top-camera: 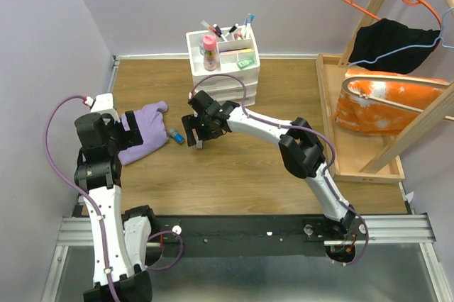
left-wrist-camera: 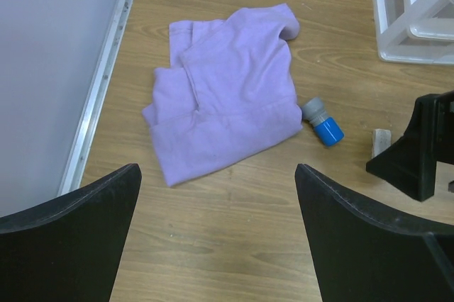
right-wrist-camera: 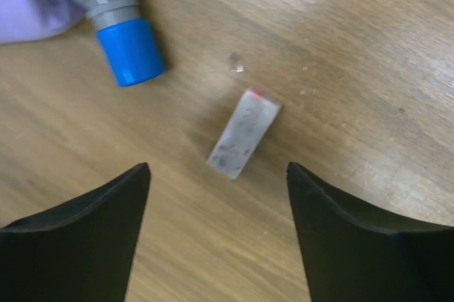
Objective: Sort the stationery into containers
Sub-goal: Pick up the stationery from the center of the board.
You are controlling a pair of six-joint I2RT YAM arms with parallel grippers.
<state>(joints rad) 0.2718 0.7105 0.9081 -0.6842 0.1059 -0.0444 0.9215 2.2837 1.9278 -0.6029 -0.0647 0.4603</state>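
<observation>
Right gripper (right-wrist-camera: 218, 171): two smooth black wedge-shaped fingers spread wide, holding nothing; it points down at the table just in front of the organiser's drawers.
Eraser: a small, flat, grey-white rectangular eraser (right-wrist-camera: 243, 134) with a smudged, speckled face and a thin red edge at one end; it lies loose on the wood below the gap between the right fingers, in front of the organiser.
Marker: a stubby marker (right-wrist-camera: 120, 25) with a grey ribbed plastic barrel and a glossy blue cap, lying on its side in front and to the left of the organiser, its grey end against the cloth.
Left gripper (left-wrist-camera: 218, 171): matte black fingers fully apart, empty, well left of the organiser.
Cloth: a soft, folded lilac fleece cloth (left-wrist-camera: 227, 96), rumpled at the edges, front-left of the organiser.
Organiser: a white moulded plastic desk organiser (top-camera: 223, 68), boxy, with stacked drawers and open divided compartments on top.
Sorted stationery: thin pens (top-camera: 234, 31) standing upright in the organiser's rear compartments.
Table: brown wood-grain table (top-camera: 248, 174), smooth.
</observation>
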